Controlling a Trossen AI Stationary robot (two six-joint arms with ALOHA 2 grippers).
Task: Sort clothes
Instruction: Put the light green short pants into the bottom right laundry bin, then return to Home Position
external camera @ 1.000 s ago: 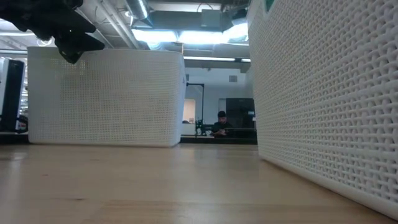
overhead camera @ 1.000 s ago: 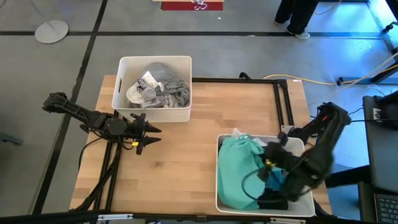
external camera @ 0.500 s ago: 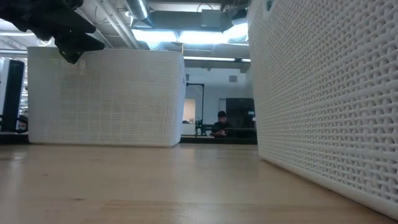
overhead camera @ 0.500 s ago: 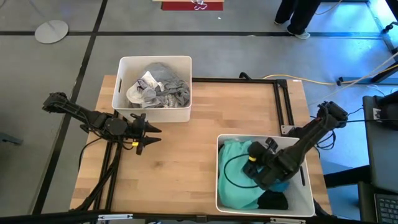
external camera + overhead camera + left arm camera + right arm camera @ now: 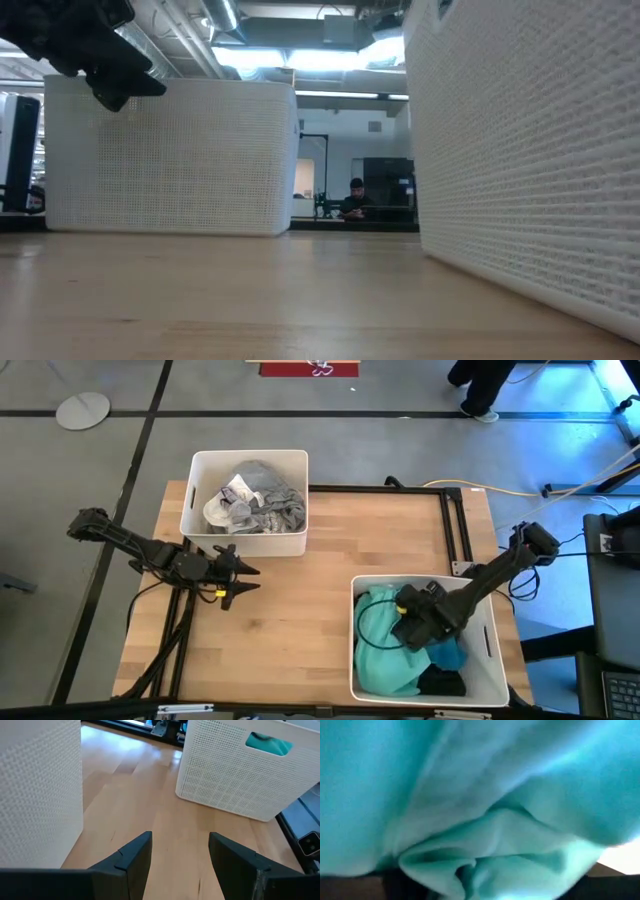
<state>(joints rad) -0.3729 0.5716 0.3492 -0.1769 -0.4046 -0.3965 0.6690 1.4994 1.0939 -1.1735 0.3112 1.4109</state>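
The clothes lie in two white bins. White and grey garments fill the far-left bin. A mint-green garment, a teal one and a black one lie in the near-right bin. My right gripper is low inside this bin, over the mint-green garment. That cloth fills the right wrist view. My left gripper hovers open above the table beside the far-left bin, with nothing between its fingers.
Bare wooden tabletop lies between the two bins. A black frame runs along the table's far right corner. In the low view the near-right bin's wall stands close on the right. A person sits far off in the room.
My right gripper has moved down inside the near-right bin, ending over the mint-green garment. The bin has shifted slightly on the table.
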